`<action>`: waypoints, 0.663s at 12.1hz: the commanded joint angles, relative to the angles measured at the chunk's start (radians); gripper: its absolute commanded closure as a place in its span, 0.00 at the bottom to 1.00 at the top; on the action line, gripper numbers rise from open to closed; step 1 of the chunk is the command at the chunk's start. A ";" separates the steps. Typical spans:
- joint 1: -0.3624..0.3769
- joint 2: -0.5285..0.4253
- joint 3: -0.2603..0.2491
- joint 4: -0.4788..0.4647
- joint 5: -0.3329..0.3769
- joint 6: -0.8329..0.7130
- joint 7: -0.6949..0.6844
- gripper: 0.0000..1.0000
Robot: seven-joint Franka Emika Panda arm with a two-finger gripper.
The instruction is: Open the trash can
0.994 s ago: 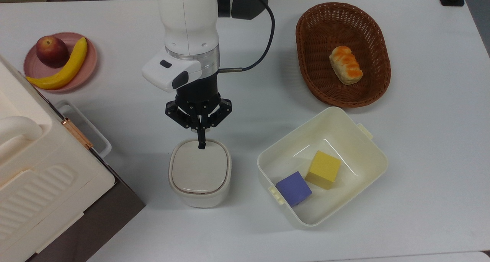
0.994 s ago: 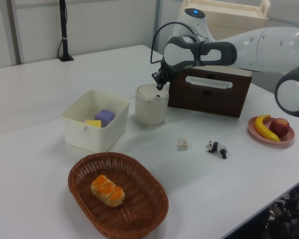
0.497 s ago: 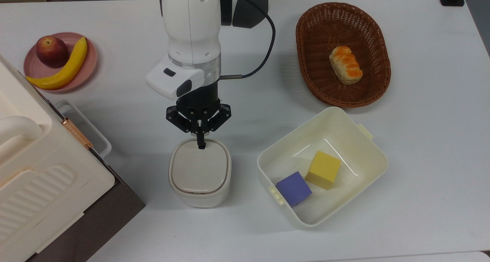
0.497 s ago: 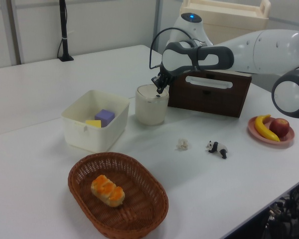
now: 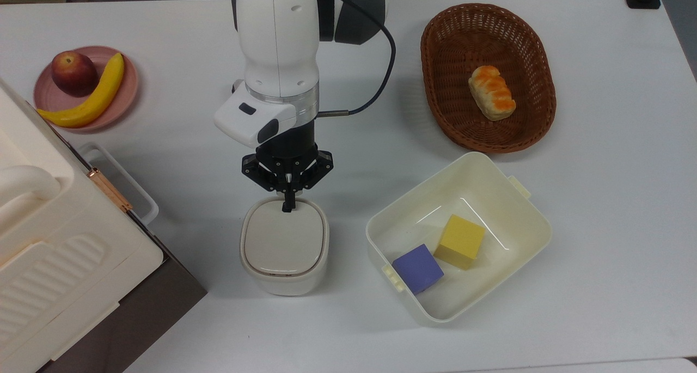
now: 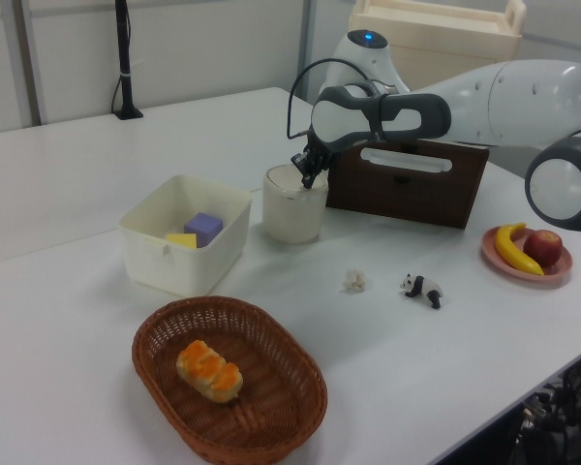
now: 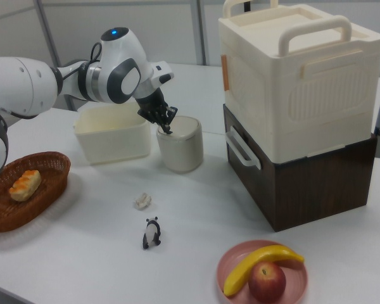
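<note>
On white table [image 5: 599, 199], pinched-together gripper [image 5: 287, 207] touches trash can [image 5: 284, 248] lid's near edge.

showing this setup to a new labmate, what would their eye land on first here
Probably the white robot arm reaching down from the top view's upper edge, its hand shut, fingertips at the near rim of the small cream trash can, whose lid is still down. Next, the colour spots: a yellow block and a purple block in the cream tub at the top view's right, and bread in the brown wicker basket above it.
</note>
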 commanded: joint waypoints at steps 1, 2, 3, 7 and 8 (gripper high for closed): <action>-0.002 0.010 0.005 0.017 -0.028 0.019 0.013 1.00; -0.002 0.010 0.005 0.017 -0.028 0.019 0.013 1.00; -0.002 0.010 0.005 0.019 -0.028 0.019 0.013 1.00; -0.003 0.020 0.005 0.017 -0.040 0.053 0.013 1.00; -0.003 0.023 0.005 0.019 -0.046 0.053 0.013 1.00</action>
